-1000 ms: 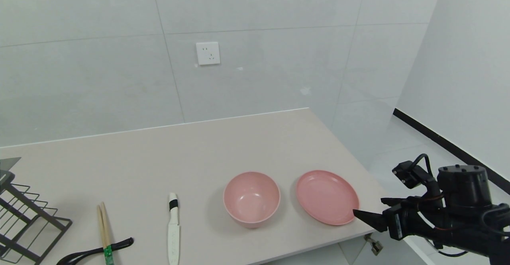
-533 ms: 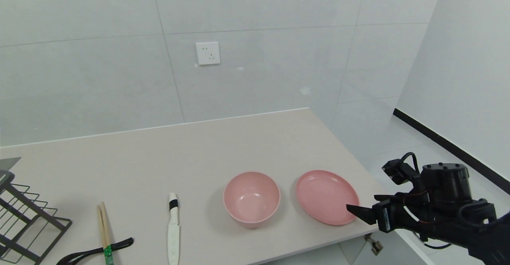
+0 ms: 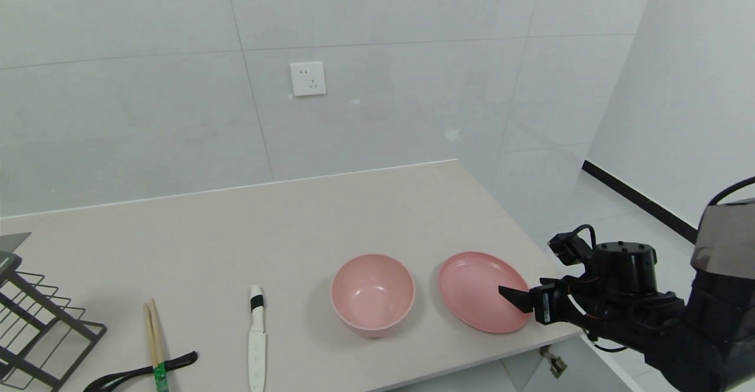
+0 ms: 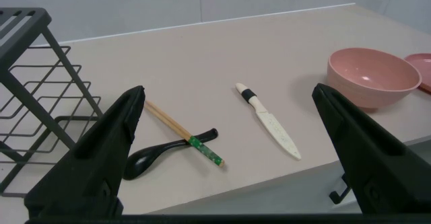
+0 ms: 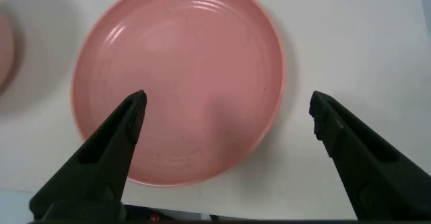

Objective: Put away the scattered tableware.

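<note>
Pink plate (image 3: 481,292) sits at the lower right of the head view, near the front edge of the counter (image 3: 295,227) and just beside the pink bowl (image 3: 373,293). The right gripper (image 3: 508,295) hovers over its right side, fingers spread wide. Knife (image 3: 256,339), chopsticks (image 3: 152,330) and black spoon (image 3: 138,372) lie at the lower left near the wire rack (image 3: 41,327), and the left gripper (image 4: 229,89), also spread wide, faces them.

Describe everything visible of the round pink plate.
The round pink plate looks like smooth plastic, shallow, with faint concentric rings and a raised rim. It lies flat and empty on the beige counter near its right front corner, apart from the deep pink bowl. The open right claw hovers over its edge, not gripping it.
</note>
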